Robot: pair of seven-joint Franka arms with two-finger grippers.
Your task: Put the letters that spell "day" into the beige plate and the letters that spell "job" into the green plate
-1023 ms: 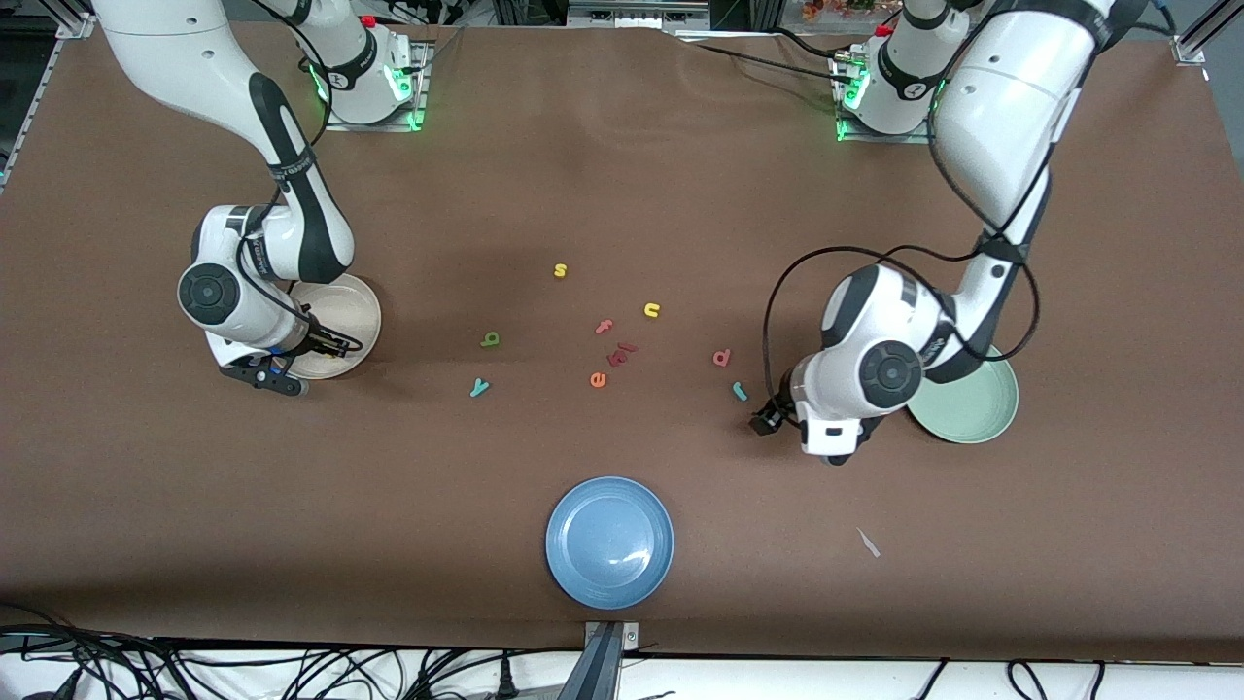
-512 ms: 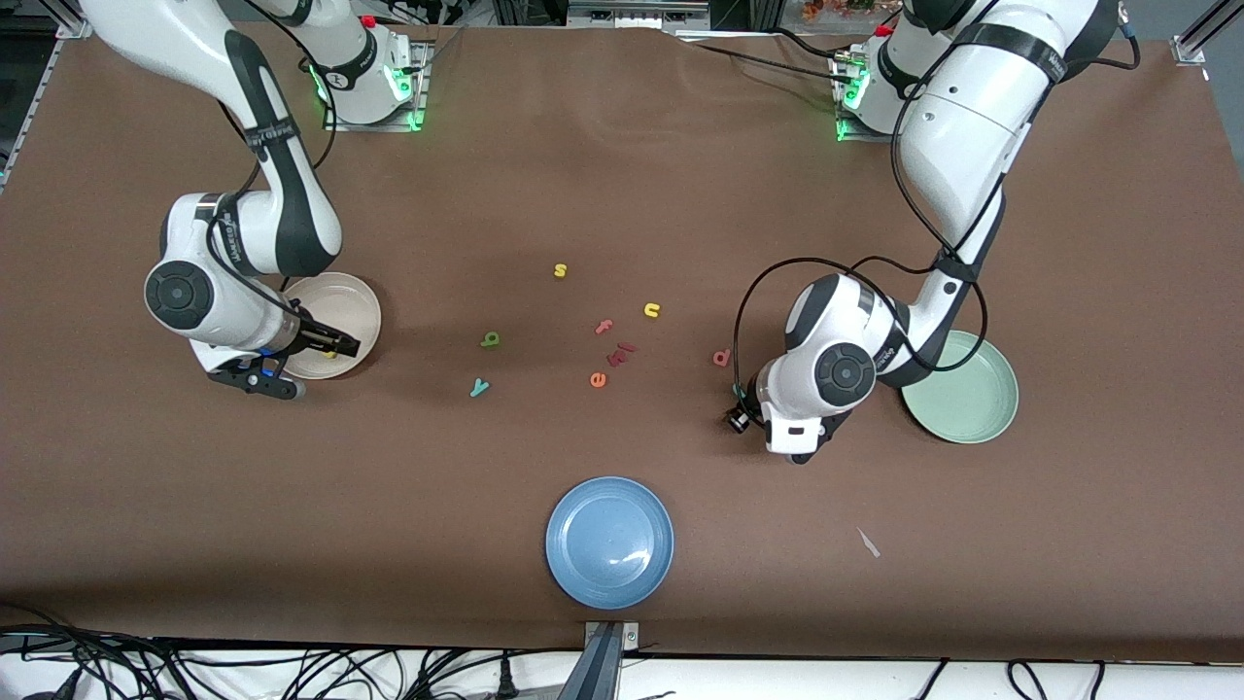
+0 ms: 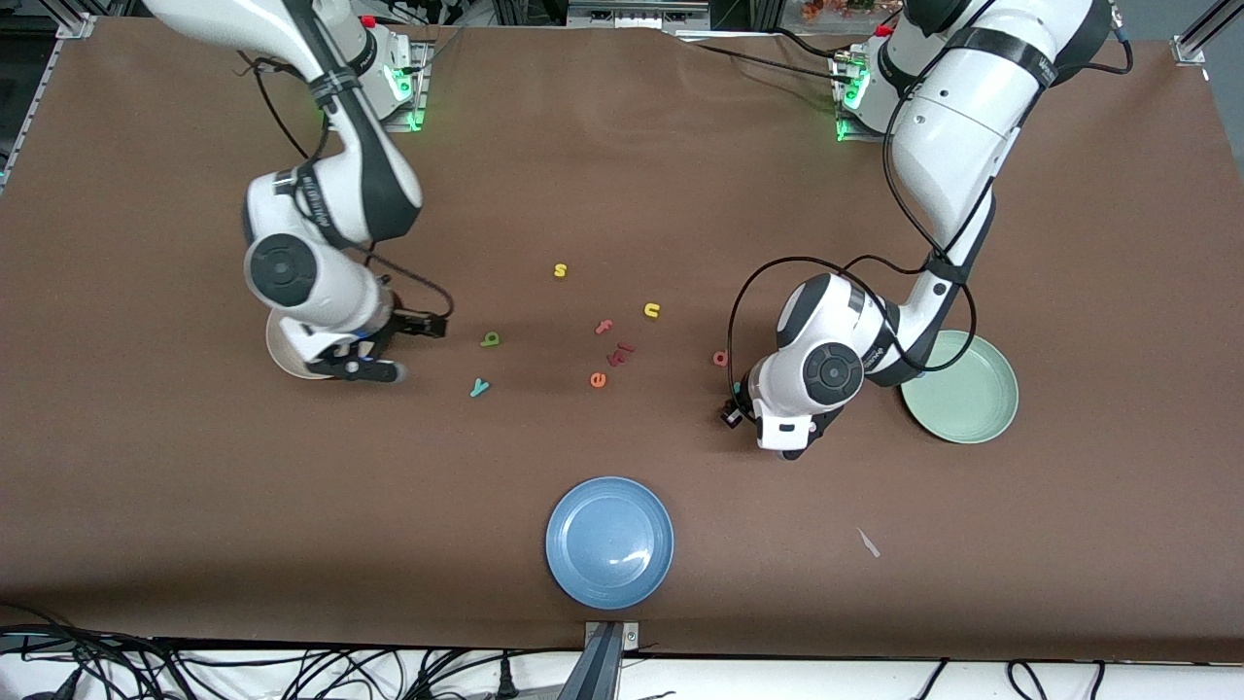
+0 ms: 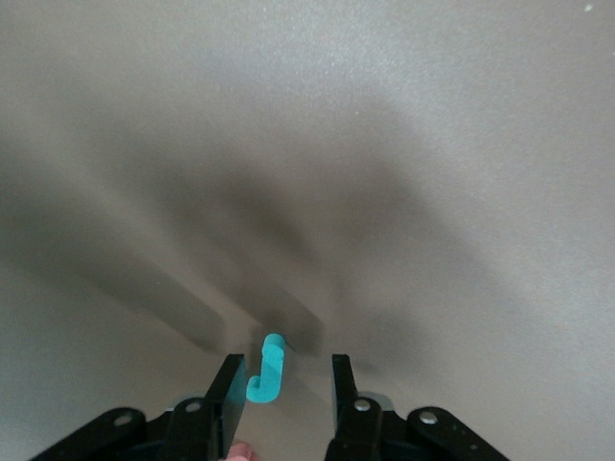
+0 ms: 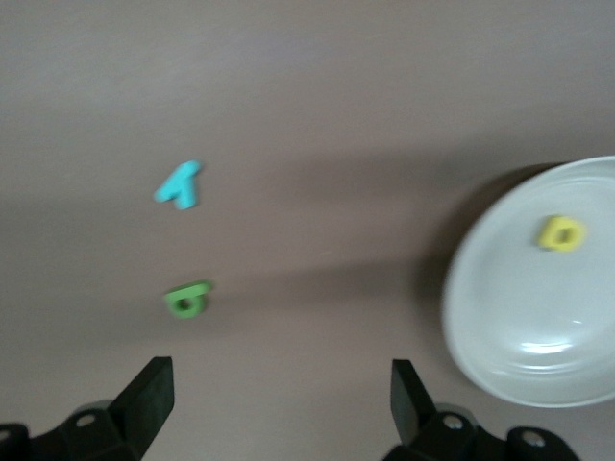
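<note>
In the left wrist view the teal "j" [image 4: 267, 370] lies on the brown table between the fingers of my left gripper [image 4: 284, 363]. One finger [image 4: 229, 394] touches it and the other stands a little apart from it. From the front, my left gripper [image 3: 731, 412] hides the "j", with the salmon "d" [image 3: 720, 358] just beside it and the green plate [image 3: 962, 389] nearby. My right gripper [image 3: 432, 327] is open and empty over the table beside the beige plate [image 3: 282, 355]. The yellow "a" [image 5: 559, 232] lies in the beige plate [image 5: 509, 327]. The green "b" [image 3: 490, 339] and teal "y" [image 3: 479, 387] lie close by.
Mid-table lie a yellow "s" [image 3: 560, 270], a yellow "n" [image 3: 652, 310], a pink "f" [image 3: 604, 327], a dark red letter [image 3: 622, 352] and an orange "e" [image 3: 598, 379]. A blue plate [image 3: 609, 542] sits near the front edge, with a white scrap [image 3: 868, 542] beside it.
My right gripper opened over the beige plate, left the yellow "a" there and swung toward the "b" and "y". My left gripper came down around the "j" and its jaws narrowed.
</note>
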